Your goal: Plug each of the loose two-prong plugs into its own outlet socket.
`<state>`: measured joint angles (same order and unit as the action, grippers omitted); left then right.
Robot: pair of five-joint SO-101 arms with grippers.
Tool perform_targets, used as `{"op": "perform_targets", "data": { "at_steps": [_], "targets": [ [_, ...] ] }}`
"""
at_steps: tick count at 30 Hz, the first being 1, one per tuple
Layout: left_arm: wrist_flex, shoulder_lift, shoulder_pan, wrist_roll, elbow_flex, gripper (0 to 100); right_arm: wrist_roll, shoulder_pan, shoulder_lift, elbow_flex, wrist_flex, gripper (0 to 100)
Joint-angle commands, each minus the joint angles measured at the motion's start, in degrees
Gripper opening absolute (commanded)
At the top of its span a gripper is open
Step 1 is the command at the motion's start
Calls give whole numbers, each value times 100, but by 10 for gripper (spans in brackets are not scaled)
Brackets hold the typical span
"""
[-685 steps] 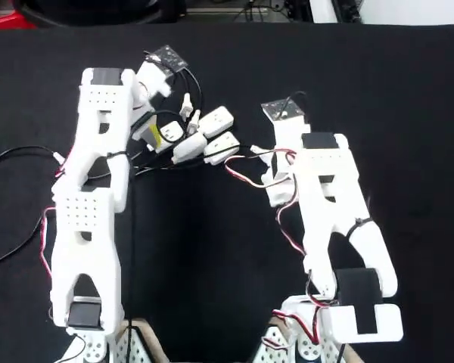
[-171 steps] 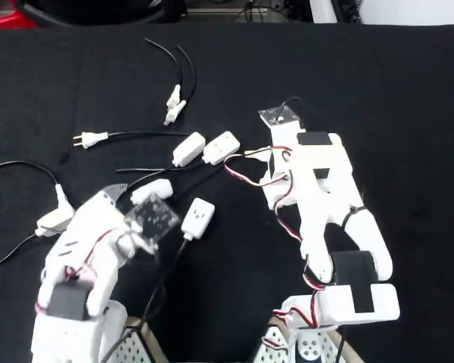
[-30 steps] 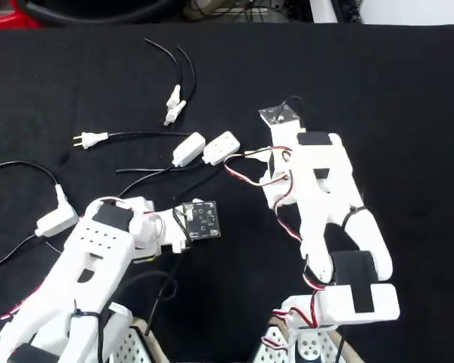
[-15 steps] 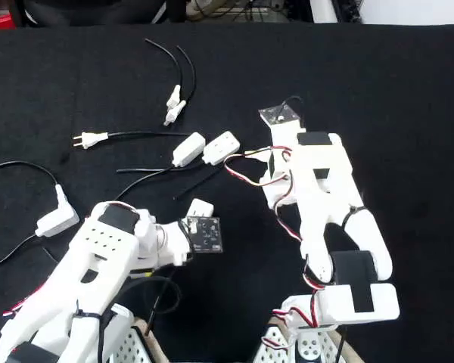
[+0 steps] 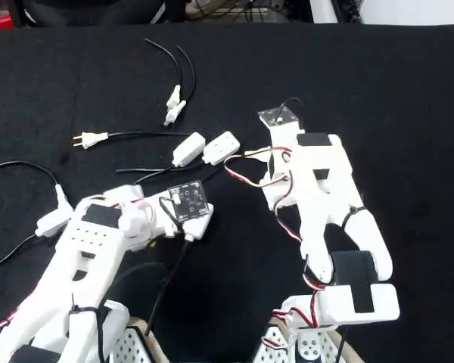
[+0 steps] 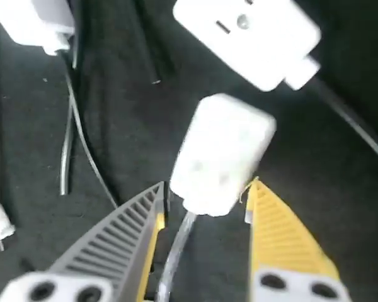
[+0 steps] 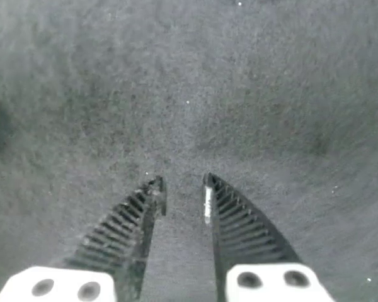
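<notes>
**Left wrist view: left tool (image 6: 205,190) astride a white block (image 6: 222,151)**

The white block, on a cable (image 6: 178,242), lies on the black worktop (image 5: 408,113) toward the near edge, left of the middle. Its near end sits between the left tool's fingers, which stand apart on either side; whether they touch it cannot be told. Just beyond it lies an outlet socket (image 6: 249,34), face up. A loose two-prong plug (image 5: 87,139) lies well apart, toward the left edge. The right tool (image 7: 181,185) hangs over the worktop near its middle, fingers slightly apart.
</notes>
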<state>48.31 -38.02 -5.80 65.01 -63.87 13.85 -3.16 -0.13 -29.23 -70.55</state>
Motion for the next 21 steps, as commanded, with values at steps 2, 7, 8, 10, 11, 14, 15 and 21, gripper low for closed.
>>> {"op": "perform_targets", "data": {
  "at_steps": [2, 7, 8, 10, 11, 14, 15, 21],
  "targets": [
    [-18, -62, 215, 185, 505, 211, 62, -141, -13, 4, 70, 106],
    [1319, -88, 321, 114, 1226, 209, 70, -88, -57, 31, 70, 106],
    [1644, -97, 321, 79, 1385, 206, 132, -26, -75, 57, 44, 106],
    [2110, -97, 330, -299, 1613, 206, 281, 44, -66, 268, -62, 106],
    [2189, -105, 409, -607, 1675, 206, 281, 62, -31, 435, -149, 106],
    [1969, -378, 813, -1196, 1516, 206, 343, 35, -13, 822, -158, 106],
    [1829, -554, 936, -1266, 1323, 206, 519, 0, -4, 954, -149, 106],
    [1073, -2382, 1191, -1758, -479, 206, 3613, -316, 796, 2378, -527, 106]
  ]
}}
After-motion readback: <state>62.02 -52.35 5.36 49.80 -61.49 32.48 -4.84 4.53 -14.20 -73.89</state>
